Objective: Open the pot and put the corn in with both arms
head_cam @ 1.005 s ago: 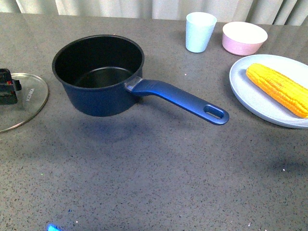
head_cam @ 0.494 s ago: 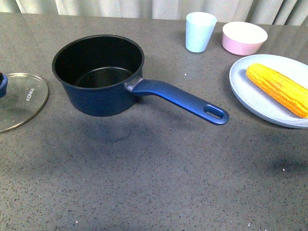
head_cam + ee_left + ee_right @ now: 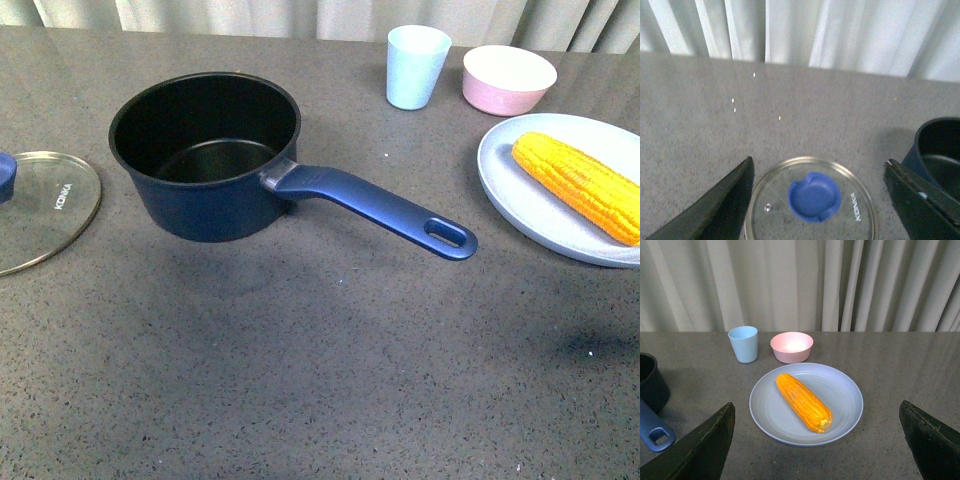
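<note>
Front view shows the pot [image 3: 205, 160] uncovered near the middle of the table [image 3: 320, 380], its black inside bare and its long handle [image 3: 370, 205] pointing toward the right side. The glass lid [image 3: 45, 215] lies flat on the table to the pot's left, apart from it, so the opening part looks done and the corn is the step in hand. The corn cob [image 3: 580, 185] lies slantwise on a pale plate [image 3: 520, 195] at the right, well apart from the pot. A light blue cup [image 3: 416, 65] and a pink bowl [image 3: 508, 78] stand behind the plate.

In the right wrist view the right pincer [image 3: 816, 405] is spread wide and empty, raised above the plate with the cob between its two fingers. In the left wrist view the left pincer [image 3: 818, 161] is likewise released, holding nothing, above the lid's blue knob [image 3: 814, 196].

To do this well, I judge the right pincer should turn so its fingers close across the cob's narrow width, not along its length, and come down at mid-length so the cob does not tip. The kernels look slick, so a firm, centred squeeze matters. Lift clear of the plate's rim, pass over the handle, and lower one end first, since the cob may be about as long as the pot is wide. The left arm is best kept clear of the pot's mouth.
</note>
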